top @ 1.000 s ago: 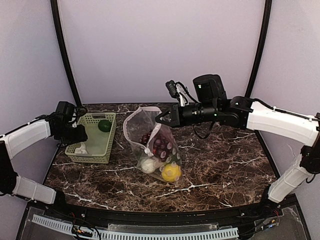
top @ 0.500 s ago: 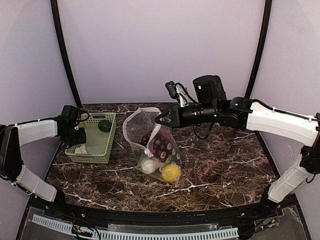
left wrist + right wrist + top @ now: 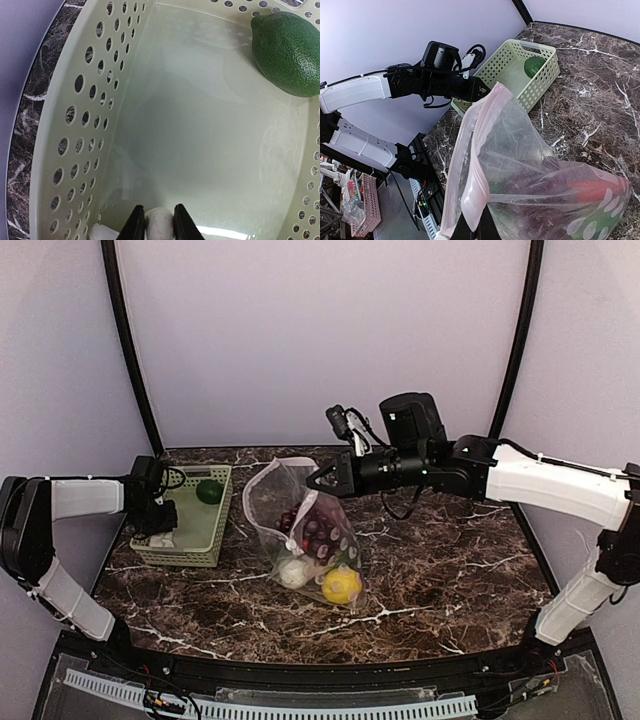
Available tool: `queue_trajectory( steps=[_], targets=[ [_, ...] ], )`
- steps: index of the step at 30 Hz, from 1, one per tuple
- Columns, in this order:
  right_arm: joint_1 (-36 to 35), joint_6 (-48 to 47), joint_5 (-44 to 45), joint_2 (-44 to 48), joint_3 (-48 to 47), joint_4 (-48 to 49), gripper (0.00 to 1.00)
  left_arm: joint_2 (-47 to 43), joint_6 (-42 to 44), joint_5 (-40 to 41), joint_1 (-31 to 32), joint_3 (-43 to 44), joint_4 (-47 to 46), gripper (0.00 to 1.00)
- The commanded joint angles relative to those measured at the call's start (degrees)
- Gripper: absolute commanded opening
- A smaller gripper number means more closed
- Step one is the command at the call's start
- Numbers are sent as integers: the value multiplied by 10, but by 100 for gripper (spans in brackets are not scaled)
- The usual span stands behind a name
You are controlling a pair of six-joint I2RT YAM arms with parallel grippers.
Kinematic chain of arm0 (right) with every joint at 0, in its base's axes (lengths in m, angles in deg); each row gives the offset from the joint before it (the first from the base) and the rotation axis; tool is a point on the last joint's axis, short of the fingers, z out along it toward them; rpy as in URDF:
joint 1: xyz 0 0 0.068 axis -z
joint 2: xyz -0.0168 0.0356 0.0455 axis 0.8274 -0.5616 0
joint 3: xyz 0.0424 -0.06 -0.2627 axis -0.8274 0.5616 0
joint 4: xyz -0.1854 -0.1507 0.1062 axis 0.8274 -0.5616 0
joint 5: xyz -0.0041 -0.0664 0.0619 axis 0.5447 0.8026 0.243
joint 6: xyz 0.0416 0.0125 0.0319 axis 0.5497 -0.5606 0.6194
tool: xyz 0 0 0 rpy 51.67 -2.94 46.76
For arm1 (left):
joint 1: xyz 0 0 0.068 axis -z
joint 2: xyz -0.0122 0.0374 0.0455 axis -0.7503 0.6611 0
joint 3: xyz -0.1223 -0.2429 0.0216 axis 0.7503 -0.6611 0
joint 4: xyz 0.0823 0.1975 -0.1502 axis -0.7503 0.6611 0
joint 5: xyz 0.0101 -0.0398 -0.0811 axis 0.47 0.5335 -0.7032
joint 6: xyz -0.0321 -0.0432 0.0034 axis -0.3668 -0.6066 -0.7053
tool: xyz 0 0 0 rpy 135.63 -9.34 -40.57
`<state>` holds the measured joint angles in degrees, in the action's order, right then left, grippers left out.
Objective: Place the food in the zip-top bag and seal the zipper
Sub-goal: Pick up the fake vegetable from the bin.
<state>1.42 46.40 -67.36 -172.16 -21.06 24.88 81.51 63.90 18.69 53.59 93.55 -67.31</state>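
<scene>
The right gripper (image 3: 318, 478) is clamped on the mouth edge of the zip-top bag (image 3: 300, 530). It holds the floppy film upright and gaping at mid-bench, probably so more food can drop in. A yellow lemon (image 3: 342, 585) and dark red pieces (image 3: 312, 530) already lie in the bag's bottom.

Near the bench's left edge, the left gripper (image 3: 158, 523) reaches down into the pale green basket (image 3: 226, 510). Its fingers are pinched on a white piece (image 3: 159, 224) at the basket's near end. A green lime-like fruit (image 3: 287, 52) waits at the far end.

The bench (image 3: 450, 560) is dark brown marbled stone, glossy and hard. Pale lilac walls and black poles enclose it.
</scene>
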Motion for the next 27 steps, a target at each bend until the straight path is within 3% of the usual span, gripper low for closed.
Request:
queue_trajectory(
  steps=[1, 8, 20, 24, 27],
  targets=[
    [3, 2, -9, -9, -25, 29, 0, -6, 0, 4, -4, -7, -4, 15],
    [3, 2, -12, -14, -28, 28, 0, -28, 2, 6, -4, -7, 5, 3],
    [3, -4, -10, -15, -39, 22, 0, -170, 23, -57, -5, 35, 38, 2],
    [3, -5, -11, -14, -41, 20, 0, -230, 30, -158, -4, 46, 47, 2],
    [3, -7, -16, -12, -43, 20, 0, -282, 7, -297, 0, 55, 30, 1]
  ],
)
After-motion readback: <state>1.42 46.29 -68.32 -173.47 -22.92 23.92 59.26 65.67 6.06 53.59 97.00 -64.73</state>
